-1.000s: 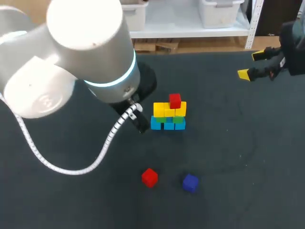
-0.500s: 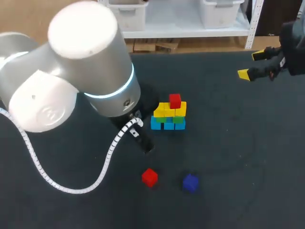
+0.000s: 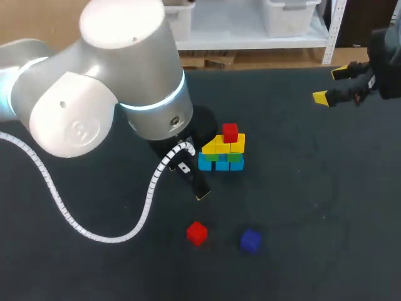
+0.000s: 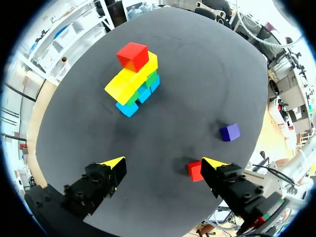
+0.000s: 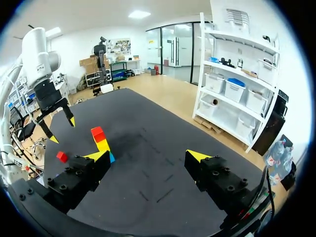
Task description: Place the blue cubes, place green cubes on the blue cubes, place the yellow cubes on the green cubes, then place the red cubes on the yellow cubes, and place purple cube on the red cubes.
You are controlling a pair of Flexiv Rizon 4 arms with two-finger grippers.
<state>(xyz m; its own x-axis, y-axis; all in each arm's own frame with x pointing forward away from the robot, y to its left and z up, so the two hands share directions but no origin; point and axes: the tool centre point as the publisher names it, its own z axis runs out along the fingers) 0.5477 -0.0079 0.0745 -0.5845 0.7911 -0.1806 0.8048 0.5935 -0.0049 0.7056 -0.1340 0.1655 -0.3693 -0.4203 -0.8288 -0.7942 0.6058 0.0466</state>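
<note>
A stack [image 3: 222, 152] stands mid-table: light blue cubes at the bottom, green above them, yellow above those, and one red cube [image 3: 230, 132] on top. A loose red cube [image 3: 197, 232] and a purple cube [image 3: 250, 240] lie nearer the front. My left gripper [image 4: 164, 163] hangs open above the table with nothing between its fingers. The loose red cube [image 4: 195, 171] lies just by one fingertip, and the stack [image 4: 133, 81] is ahead of the gripper. In the head view the arm hides most of that gripper. My right gripper [image 3: 332, 84] is open and empty at the far right.
My left arm's large body and white cable [image 3: 94, 232] fill the left half of the head view. The dark table [image 3: 313, 207] is bare on its right side. In the right wrist view, the stack [image 5: 101, 143] and the left gripper [image 5: 61, 129] are off to the left.
My left gripper has moved from beside the stack toward the table's front, closer to the loose red cube. The right arm and all the cubes have stayed put.
</note>
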